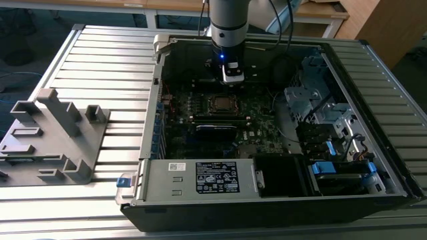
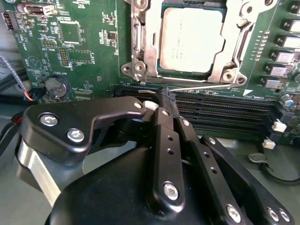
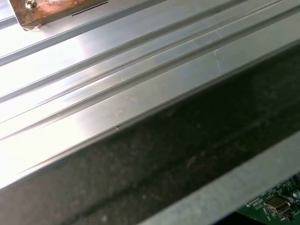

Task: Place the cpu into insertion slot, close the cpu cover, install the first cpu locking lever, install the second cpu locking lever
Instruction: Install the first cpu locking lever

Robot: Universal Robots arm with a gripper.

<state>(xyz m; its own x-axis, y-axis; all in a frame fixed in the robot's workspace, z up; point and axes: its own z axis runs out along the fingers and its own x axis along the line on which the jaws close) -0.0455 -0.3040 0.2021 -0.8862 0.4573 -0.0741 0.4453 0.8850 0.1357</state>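
The cpu (image 2: 190, 40) has a dull, matt silver-grey metal top; the cpu cover (image 2: 232, 44) around it is bare, shinier metal. The motherboard (image 2: 89, 65) is glossy green. The jaws are matt black with bright steel screws. The surface (image 1: 100, 60) is ribbed, satin aluminium.

A bench (image 1: 100, 55) of ribbed aluminium slats fills the exterior view, and in the first wrist view the slats (image 3: 117, 79) shine pale, with light lying along their grooves. A rust-brown plate (image 3: 47, 9) sits screwed onto them. Beyond the bench's far edge stand wooden tables (image 1: 320, 11) on white legs, with a wooden panel (image 1: 390, 25) at the exterior view's right. The floor (image 1: 33, 35) is dark blue-grey (a thin blue cable (image 1: 10, 77) trails over it). A grey moulded fixture (image 1: 53, 135) rests on the bench at the exterior view's left.
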